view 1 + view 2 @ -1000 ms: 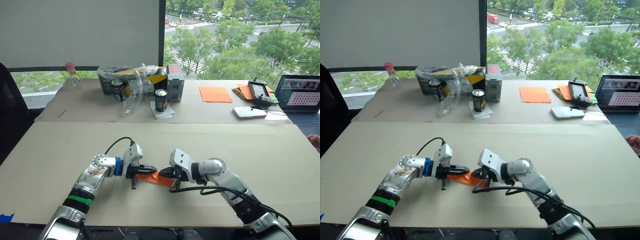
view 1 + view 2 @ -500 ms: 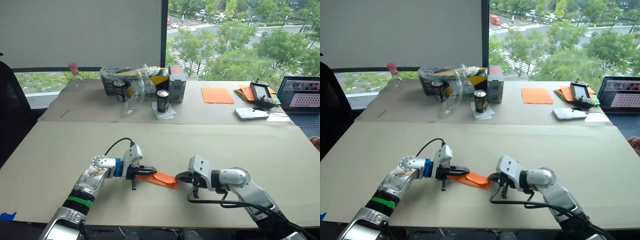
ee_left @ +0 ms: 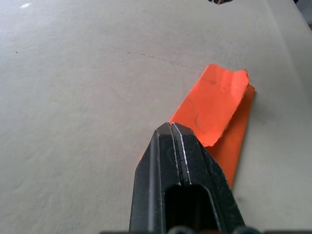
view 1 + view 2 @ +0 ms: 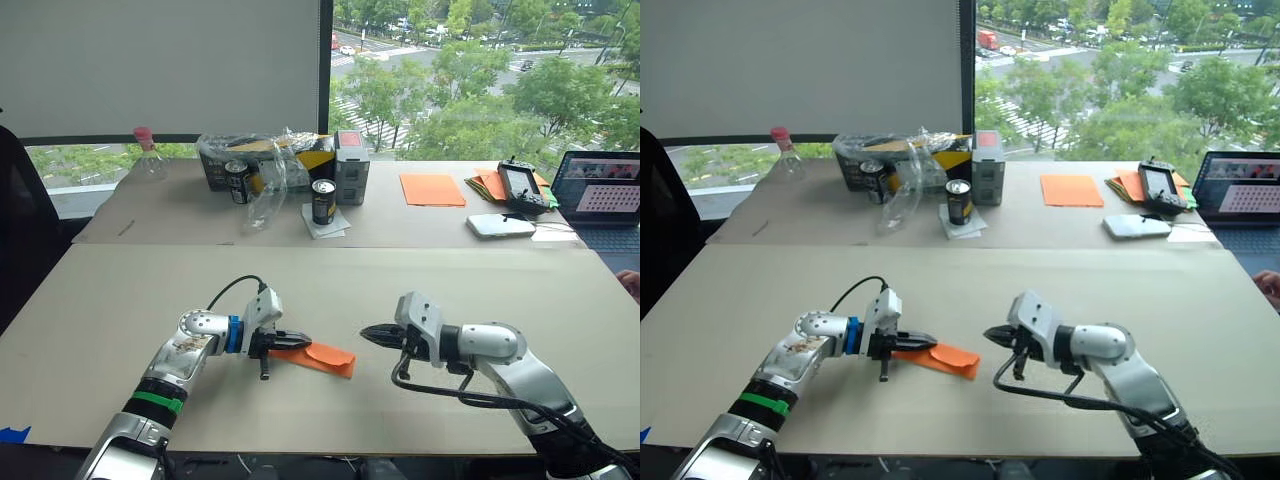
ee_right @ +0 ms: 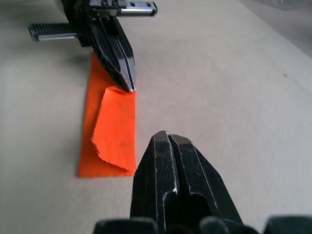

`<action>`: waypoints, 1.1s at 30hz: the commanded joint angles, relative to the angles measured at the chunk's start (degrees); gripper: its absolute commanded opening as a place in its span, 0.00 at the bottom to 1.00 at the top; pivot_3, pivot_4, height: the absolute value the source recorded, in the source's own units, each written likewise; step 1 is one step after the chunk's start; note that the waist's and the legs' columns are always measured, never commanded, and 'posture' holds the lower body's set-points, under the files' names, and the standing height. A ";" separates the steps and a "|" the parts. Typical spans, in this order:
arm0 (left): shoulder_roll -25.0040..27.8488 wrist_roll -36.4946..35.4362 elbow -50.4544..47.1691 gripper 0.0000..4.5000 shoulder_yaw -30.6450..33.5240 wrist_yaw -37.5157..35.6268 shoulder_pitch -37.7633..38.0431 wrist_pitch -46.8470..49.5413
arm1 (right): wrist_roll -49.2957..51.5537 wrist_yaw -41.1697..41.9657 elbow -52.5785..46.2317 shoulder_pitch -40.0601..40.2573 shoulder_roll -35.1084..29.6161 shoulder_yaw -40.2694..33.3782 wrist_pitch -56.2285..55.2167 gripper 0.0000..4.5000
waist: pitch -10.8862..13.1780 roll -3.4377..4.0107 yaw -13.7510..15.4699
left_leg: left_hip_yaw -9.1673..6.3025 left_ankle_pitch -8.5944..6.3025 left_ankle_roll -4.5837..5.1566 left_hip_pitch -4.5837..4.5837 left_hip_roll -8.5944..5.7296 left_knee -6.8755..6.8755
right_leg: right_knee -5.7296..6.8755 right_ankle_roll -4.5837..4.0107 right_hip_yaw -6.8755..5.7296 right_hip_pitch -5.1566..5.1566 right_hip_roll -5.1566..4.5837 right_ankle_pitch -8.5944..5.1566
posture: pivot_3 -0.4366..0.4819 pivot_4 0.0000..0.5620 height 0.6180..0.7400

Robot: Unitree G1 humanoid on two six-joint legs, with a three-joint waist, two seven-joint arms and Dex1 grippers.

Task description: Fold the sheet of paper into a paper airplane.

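Left gripper (image 4: 300,343) is pressed down on the sheet of paper (image 4: 322,357), fingers pressed together w/ the orange paper under them. Paper is folded into a narrow strip w/ a smaller flap lying on top, flat on the table (image 4: 420,275), sticking out from the left gripper toward the right one. Right gripper (image 4: 368,333) has its fingers squeezed together, holding nothing, near the paper's free end but not touching it. Far behind the paper, by the window: a can (image 4: 322,200), a flat orange sheet (image 4: 432,189), a laptop (image 4: 605,195).
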 commanded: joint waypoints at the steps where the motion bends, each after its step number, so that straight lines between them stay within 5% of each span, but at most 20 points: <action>1: 0.54 2.65 2.14 0.00 -2.32 0.11 1.67 1.42 | -2.48 -1.39 -0.01 -0.66 1.87 4.51 1.79 0.01 | 0.00 0.00 0.10 | 0.00 0.00 0.00 -0.01 -0.01 0.00 | -0.01 0.00 0.00 -0.02 0.00 0.00 | 0.48 0.27 0.84; 17: 1.89 1.62 4.86 0.00 0.83 2.23 0.69 4.07 | -6.52 2.31 5.44 4.85 -1.94 8.95 -5.33 0.01 | -0.02 0.00 0.04 | 0.02 0.00 0.00 0.12 0.00 0.00 | -0.01 0.01 0.00 0.10 -0.01 -0.01 | 0.48 0.27 0.84; 26: 3.59 -6.38 -5.45 0.00 5.95 -2.78 2.78 3.43 | -6.58 2.20 6.35 3.43 0.15 9.21 -4.57 0.01 | 0.04 -0.10 -0.22 | -0.01 0.00 0.00 0.02 0.04 -0.02 | 0.04 -0.01 0.00 -0.04 0.03 0.00 | 0.48 0.27 0.84; 33: -0.88 -8.33 -9.18 0.00 5.83 -0.21 2.31 6.41 | -7.41 2.22 6.11 3.33 0.71 10.09 -4.42 0.01 | 0.05 -0.11 -0.45 | 0.00 0.00 0.00 0.01 0.05 -0.03 | 0.05 -0.02 0.00 -0.06 0.03 0.00 | 0.48 0.27 0.84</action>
